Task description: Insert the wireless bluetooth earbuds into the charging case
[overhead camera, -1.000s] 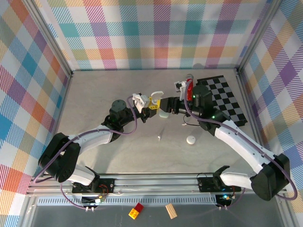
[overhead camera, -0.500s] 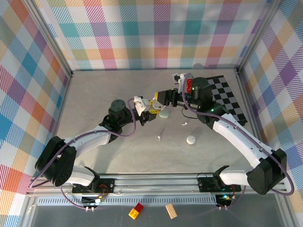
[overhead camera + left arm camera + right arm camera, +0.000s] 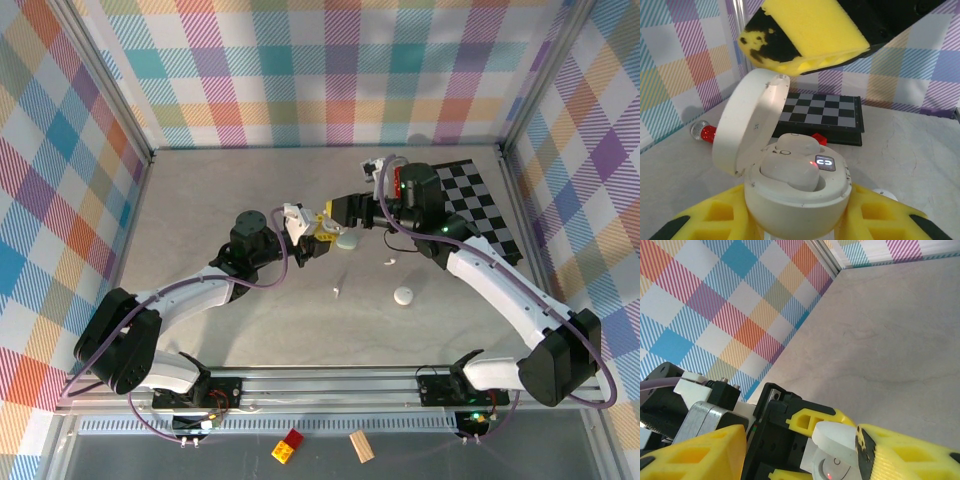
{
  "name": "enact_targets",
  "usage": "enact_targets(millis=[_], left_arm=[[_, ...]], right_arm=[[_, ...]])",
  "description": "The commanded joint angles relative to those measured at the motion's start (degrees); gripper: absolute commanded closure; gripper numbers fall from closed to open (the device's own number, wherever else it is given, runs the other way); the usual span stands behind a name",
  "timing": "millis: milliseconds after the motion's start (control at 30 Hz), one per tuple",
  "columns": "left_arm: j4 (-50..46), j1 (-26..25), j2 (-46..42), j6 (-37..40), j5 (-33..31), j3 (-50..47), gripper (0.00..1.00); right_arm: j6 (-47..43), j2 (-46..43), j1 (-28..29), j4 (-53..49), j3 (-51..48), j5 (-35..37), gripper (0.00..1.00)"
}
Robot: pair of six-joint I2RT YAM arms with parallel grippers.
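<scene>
Left jaws around open charging case (image 3: 799,206), earbuds (image 3: 790,172) half-hidden inside.

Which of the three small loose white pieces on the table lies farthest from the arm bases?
The tiny white piece right of the pale open case; the thin white sliver and round white piece lie nearer the bases.

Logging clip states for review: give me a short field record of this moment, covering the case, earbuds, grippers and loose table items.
case: white charging case, lid open, red light on
earbuds: two sitting in the case
left gripper: shut on the case body
right gripper: open, one pad at the lid's top edge
table: two small white pieces, pale green case, round white case, chessboard
</scene>
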Motion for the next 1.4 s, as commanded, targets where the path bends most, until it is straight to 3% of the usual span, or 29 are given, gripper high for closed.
enact_targets(millis=[0,267,467,667,900,1367], left_arm=[[5.6,-0.2,-0.6,-1.7,-1.3,2.3,0.70],[7.6,-0.2,-0.7,-3.5,-2.5,2.1,0.70],[13.8,-0.2,-0.1,-7.3,-2.5,1.5,0.70],[15.5,-0.6,0.4,-7.7,-1.8,2.3,0.70],[14.5,-0.8,1.3,-7.5,-0.1,3.3,0.70],[12.4,-0.9,1.3,-6.0,1.3,3.6,0.70]], right_arm=[[-0.8,-1.9,-0.4,-2.2,-0.7,-0.9,0.40],[4.6,-6.1,-1.8,0.1,-4.4,1.1,0.40],[19.4,-6.4,-7.0,11.8,-11.2,-6.9,0.35],[30.5,-2.5,-7.5,24.9,-14.1,-14.3,0.30],[35.2,1.7,-7.1,29.9,-12.2,-18.5,0.32],[35.6,2.6,-7.0,31.8,-12.3,-18.7,0.71]])
